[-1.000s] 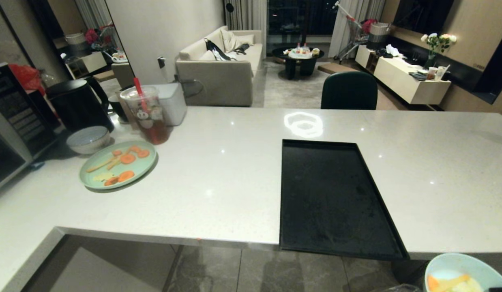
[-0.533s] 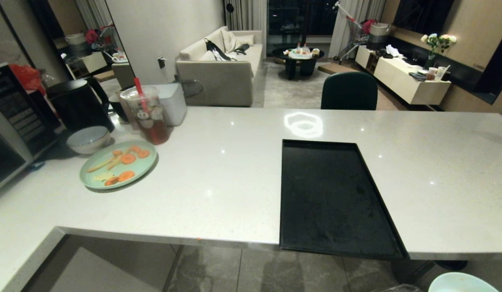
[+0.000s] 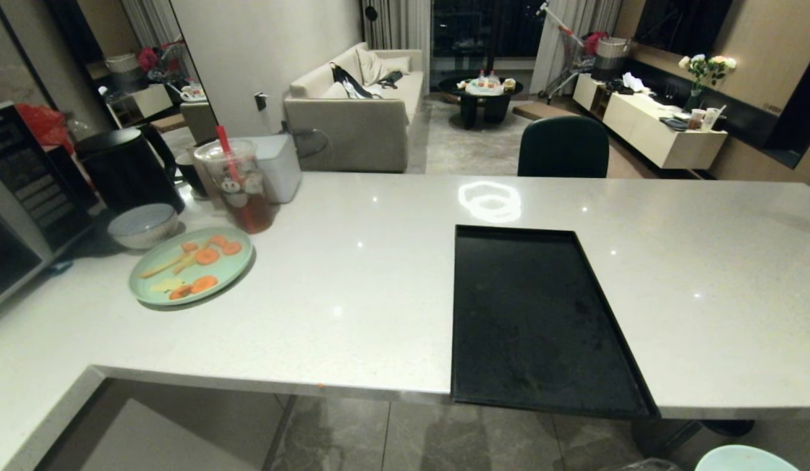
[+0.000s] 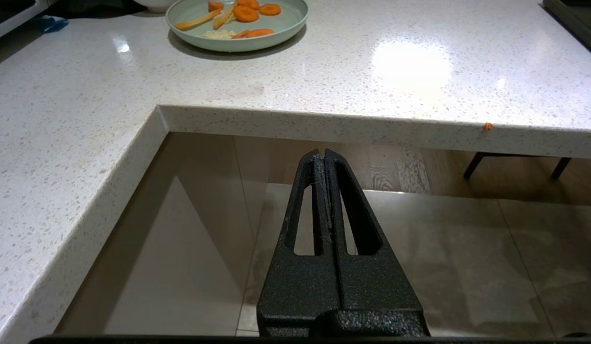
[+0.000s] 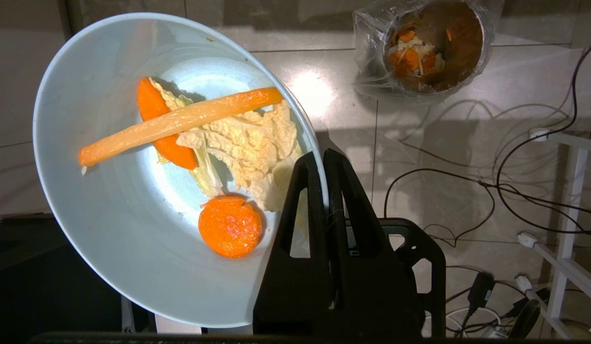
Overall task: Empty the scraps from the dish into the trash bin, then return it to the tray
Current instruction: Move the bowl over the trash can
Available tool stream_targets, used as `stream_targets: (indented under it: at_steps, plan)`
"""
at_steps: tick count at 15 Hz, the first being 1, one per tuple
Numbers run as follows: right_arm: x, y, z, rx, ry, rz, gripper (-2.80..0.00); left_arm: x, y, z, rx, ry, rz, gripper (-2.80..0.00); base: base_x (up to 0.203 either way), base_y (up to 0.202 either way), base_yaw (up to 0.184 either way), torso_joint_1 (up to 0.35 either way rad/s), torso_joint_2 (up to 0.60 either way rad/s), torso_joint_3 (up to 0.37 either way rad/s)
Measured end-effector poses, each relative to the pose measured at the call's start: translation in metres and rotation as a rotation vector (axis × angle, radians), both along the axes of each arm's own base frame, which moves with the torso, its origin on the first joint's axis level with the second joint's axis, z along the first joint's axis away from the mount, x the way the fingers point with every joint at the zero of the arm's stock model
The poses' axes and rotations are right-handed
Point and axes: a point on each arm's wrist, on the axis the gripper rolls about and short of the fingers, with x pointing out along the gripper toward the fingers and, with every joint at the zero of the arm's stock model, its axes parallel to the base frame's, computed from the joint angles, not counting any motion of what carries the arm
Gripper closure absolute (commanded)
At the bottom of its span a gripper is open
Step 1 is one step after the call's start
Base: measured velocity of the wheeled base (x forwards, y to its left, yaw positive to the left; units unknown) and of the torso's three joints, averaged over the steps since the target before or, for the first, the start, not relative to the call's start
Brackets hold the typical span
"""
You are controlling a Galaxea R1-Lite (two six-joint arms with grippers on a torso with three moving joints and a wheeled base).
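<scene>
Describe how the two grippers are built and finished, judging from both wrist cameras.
Both look alike. The left gripper and the right gripper have matte black fingers with a rough, grainy texture. Each finger is a tapering triangular frame with a long slot cut through it, widening into a solid black base. Behind the right one sits a black bracket with rounded cut-outs. No markings or cables show on either.

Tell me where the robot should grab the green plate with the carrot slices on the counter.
Probably the mint-green plate by its low raised rim on the near edge, which faces open counter. The grey-white bowl and the iced-tea cup crowd the far side, and food covers its middle.
</scene>
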Motion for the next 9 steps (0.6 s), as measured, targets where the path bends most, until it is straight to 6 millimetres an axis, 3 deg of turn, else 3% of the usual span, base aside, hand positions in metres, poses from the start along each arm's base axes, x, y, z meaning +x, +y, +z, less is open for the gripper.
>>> stream_targets:
  at_steps: [9]
  plan:
    - [0.0017,-0.0001,0.0029,0.015,-0.006,-0.024,0.0,0.0,0.0,0.0,-0.001,0.0,0.0,0.0,0.0,0.0,0.0,0.0,0.0,0.0]
